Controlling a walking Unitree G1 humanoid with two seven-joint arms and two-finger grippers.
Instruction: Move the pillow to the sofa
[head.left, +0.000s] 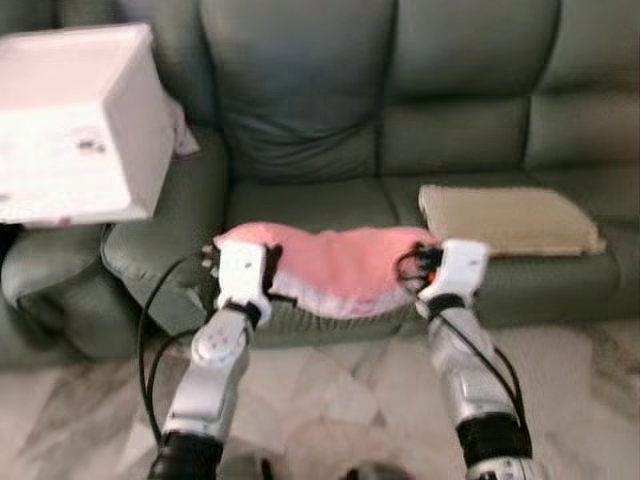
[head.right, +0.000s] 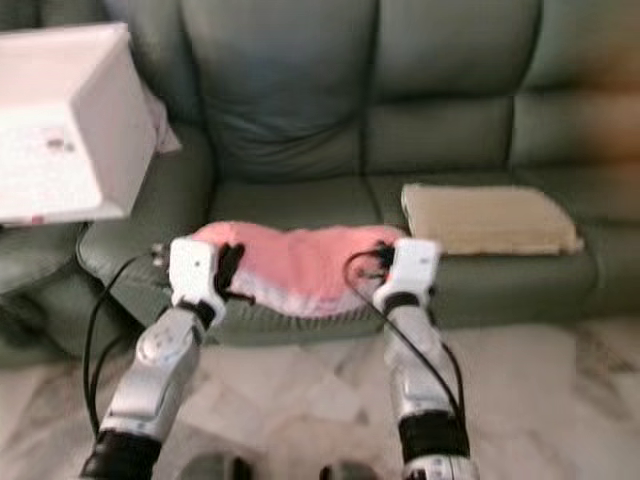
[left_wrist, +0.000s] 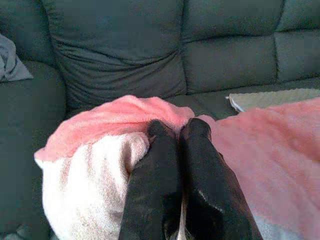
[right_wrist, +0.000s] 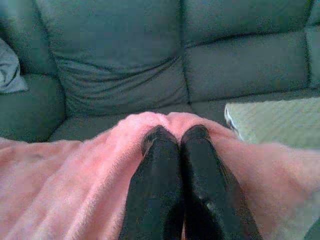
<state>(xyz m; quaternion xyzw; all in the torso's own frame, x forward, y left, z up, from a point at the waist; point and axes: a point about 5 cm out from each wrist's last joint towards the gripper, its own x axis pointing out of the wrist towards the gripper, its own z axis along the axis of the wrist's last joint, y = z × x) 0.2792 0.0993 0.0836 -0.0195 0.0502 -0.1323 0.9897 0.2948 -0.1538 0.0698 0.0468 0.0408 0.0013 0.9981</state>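
Both grippers, left (head.left: 268, 268) and right (head.left: 425, 265), fingers pinched shut on the pillow (head.left: 335, 265), should carry it level, well onto the sofa (head.left: 330, 200) seat before letting go

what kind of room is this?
Most likely a home living room: a grey-green leather sofa with a beige mat on its seat, a pink pillow held in the grippers, and a marble-patterned tiled floor.
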